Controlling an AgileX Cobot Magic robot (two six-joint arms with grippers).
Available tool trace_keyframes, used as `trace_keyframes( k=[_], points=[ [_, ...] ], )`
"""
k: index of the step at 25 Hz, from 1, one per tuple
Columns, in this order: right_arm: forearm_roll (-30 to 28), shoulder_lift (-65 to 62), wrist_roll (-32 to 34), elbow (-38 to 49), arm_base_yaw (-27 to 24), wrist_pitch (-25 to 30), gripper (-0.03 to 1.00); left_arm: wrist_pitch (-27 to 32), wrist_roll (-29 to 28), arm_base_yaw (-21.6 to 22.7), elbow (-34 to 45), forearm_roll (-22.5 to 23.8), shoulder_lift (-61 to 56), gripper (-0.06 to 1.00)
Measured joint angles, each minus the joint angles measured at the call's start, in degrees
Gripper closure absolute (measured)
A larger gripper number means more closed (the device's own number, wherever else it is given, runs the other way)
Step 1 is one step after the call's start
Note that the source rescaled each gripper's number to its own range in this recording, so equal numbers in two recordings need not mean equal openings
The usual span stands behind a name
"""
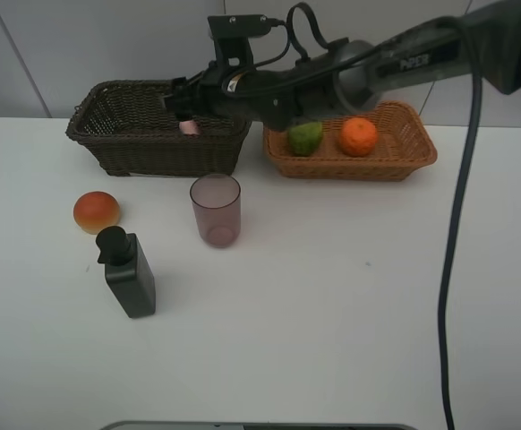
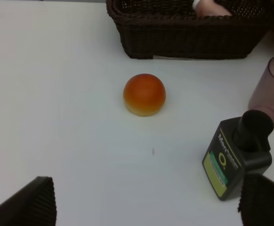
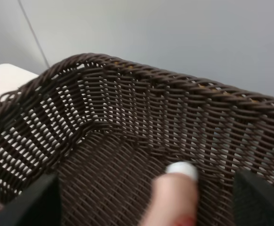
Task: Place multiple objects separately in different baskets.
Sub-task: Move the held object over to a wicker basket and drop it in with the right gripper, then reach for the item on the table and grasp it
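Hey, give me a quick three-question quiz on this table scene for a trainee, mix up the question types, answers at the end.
1. Short answer: which item shows inside the dark basket?
2. Multiple choice: the tangerine and the green fruit lie in: A) dark basket, B) tan basket, C) neither.
3. True or false: the mauve cup stands upright on the table.
Key: 1 pink bottle; 2 B; 3 true.

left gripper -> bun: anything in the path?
Nothing visible. Only bare table lies between the open left gripper and the bun. The pump dispenser stands off to one side, close to one fingertip and apart from the bun.
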Motion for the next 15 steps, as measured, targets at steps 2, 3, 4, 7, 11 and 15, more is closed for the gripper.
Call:
trace_keyframes(
  k=[2,3,4,7,11,15],
  points=[
    [0.0,-1.8,0.0,0.0,0.0,3.1,0.42,0.0,0.0,0.0,0.0,0.0,0.0,-0.06],
    [0.0,-2.6,0.0,0.0,0.0,5.3,0.42,0.0,0.0,0.0,0.0,0.0,0.0,-0.06],
    [0.0,-3.6,0.0,0.0,0.0,7.4,0.42,0.0,0.0,0.0,0.0,0.0,0.0,-0.06],
    [0.0,-6.6,0.0,0.0,0.0,15.9,0.42,0.0,0.0,0.0,0.0,0.0,0.0,-0.06],
    [-1.2,-10.4,0.0,0.0,0.0,29.0,0.42,0.0,0.0,0.0,0.0,0.0,0.0,-0.06],
    [-4.1,-14.5,2.8,0.0,0.0,41.5,0.42,0.0,0.0,0.0,0.0,0.0,0.0,-0.06]
  ],
)
